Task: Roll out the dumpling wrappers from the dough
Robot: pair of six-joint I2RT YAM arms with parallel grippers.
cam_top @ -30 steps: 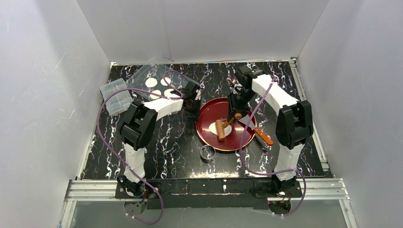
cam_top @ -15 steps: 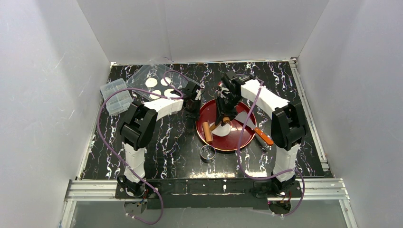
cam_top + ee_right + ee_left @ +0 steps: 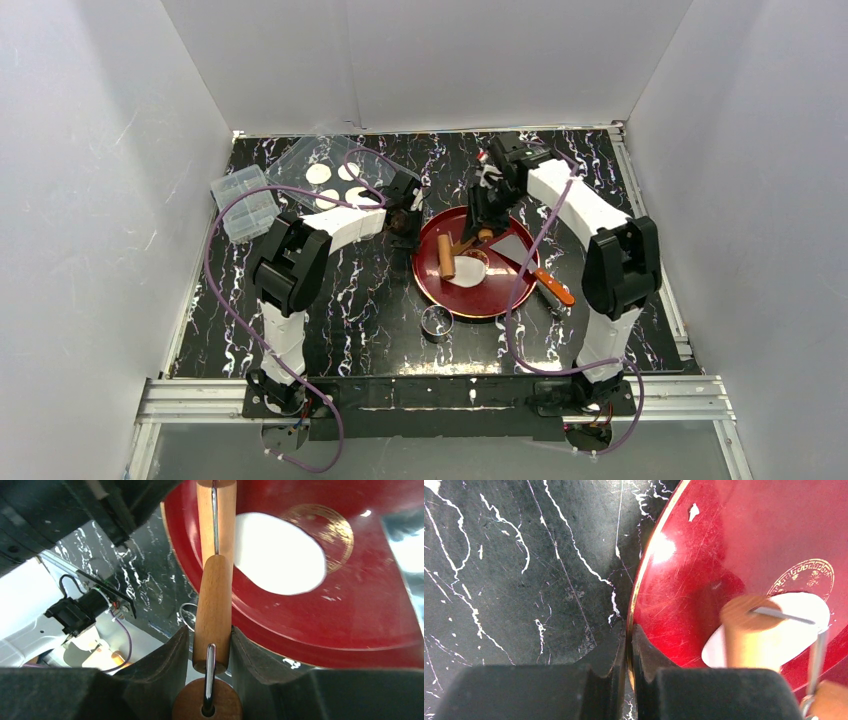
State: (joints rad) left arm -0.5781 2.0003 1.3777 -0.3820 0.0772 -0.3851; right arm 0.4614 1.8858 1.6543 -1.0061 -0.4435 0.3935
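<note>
The dough [image 3: 470, 271] is a flattened white oval patch on the red plate [image 3: 500, 300]. A wooden roller [image 3: 445, 257] lies at its left edge. My right gripper [image 3: 484, 226] is shut on the roller's handle [image 3: 214, 605], and the roller barrel [image 3: 216, 515] reaches past the dough [image 3: 280, 552]. My left gripper [image 3: 405, 222] is shut on the plate's left rim [image 3: 640, 580], one finger on each side. Several round dumpling wrappers [image 3: 320, 174] lie on a clear tray [image 3: 300, 155] at the back left.
A small metal ring [image 3: 435, 322] stands on the table in front of the plate. A scraper with an orange handle [image 3: 553, 287] rests across the plate's right rim. A clear plastic box [image 3: 243, 203] sits at the far left.
The right gripper swept the roller left across the dough, then drew it back toward the far side of the plate. The left gripper stayed on the rim.
</note>
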